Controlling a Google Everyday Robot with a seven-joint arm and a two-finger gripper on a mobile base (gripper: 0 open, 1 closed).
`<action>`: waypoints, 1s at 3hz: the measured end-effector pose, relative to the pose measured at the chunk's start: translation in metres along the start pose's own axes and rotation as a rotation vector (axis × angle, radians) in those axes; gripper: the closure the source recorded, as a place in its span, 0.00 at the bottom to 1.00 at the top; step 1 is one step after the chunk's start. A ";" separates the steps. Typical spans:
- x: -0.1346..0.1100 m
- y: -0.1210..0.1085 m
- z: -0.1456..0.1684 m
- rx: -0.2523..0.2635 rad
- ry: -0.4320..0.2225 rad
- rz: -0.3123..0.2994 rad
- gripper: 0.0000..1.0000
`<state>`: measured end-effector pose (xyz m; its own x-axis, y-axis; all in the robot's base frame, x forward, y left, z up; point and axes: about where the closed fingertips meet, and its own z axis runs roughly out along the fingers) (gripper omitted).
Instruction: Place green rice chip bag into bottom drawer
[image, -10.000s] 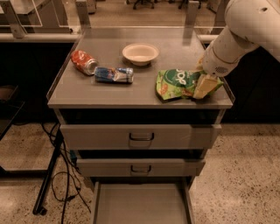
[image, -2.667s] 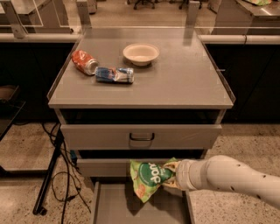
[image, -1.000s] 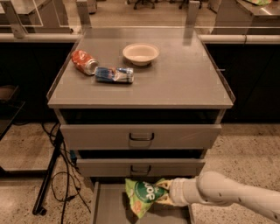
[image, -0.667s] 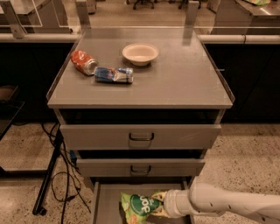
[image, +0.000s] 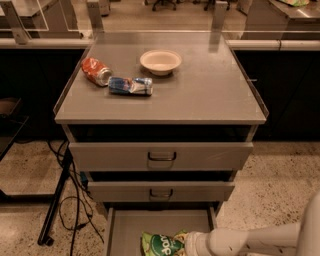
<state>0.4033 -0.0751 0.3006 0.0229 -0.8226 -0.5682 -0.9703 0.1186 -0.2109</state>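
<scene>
The green rice chip bag sits low in the open bottom drawer, at the bottom edge of the camera view, partly cut off. My gripper is at the bag's right side, at the end of the white arm that reaches in from the lower right. The gripper's fingers show partly between its white wrist and the bag.
On the cabinet top lie a crushed orange-red can, a crushed blue can and a white bowl. Two shut drawer fronts sit above the open drawer. Black cables and a stand leg are on the floor at left.
The arm has carried the green bag from the cabinet top down in front of the drawers and lower into the bottom drawer, moving down and slightly right over the last second.
</scene>
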 end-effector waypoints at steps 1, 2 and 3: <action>0.033 -0.004 0.024 0.027 0.047 0.005 1.00; 0.052 -0.021 0.031 0.074 0.053 0.012 1.00; 0.062 -0.039 0.029 0.133 0.033 0.031 1.00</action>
<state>0.4491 -0.1150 0.2506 -0.0170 -0.8350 -0.5499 -0.9298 0.2154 -0.2985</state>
